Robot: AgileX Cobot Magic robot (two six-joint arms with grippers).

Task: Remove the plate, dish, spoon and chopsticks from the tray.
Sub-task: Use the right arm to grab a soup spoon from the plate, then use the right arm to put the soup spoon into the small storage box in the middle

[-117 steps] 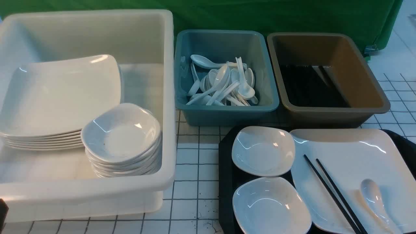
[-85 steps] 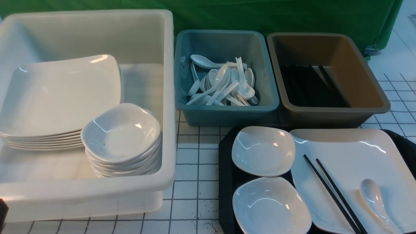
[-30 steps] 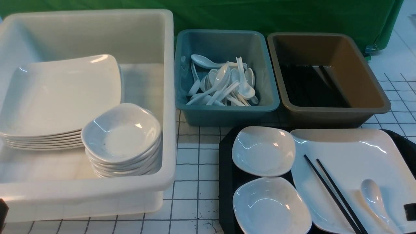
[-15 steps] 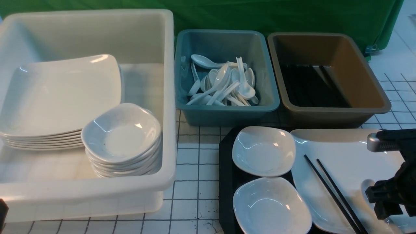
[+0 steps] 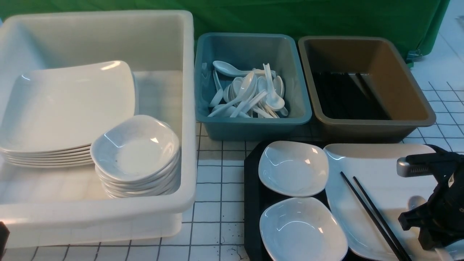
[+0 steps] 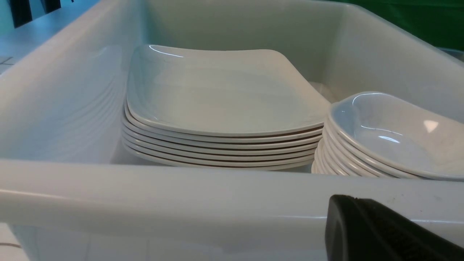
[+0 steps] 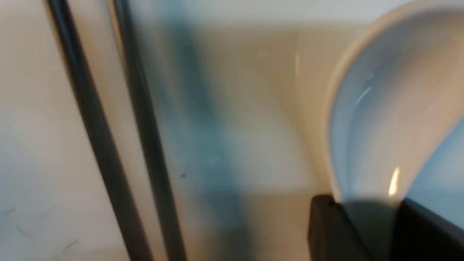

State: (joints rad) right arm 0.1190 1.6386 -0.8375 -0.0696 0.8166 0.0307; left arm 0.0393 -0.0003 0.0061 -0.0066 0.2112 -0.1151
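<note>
Fingers (image 7: 322, 228) of the right gripper (image 7: 369, 232) clamped on the small glossy white soup spoon (image 7: 380, 108).

Both black fingers pressed its short handle from either side (the spoon lay on the large glossy white rounded-square plate (image 5: 377, 170), beside the pair of thin black chopsticks (image 5: 369, 214)). That plate sat on the black rectangular plastic tray (image 5: 252, 188), with two small deep white dishes (image 5: 293, 168) at its left. The left gripper (image 6: 362, 224) was closed, holding nothing, just outside the near wall of the white plastic tub (image 6: 181, 203) that held a stack of large plates (image 6: 221, 94) and a stack of small dishes (image 6: 395, 134).
</note>
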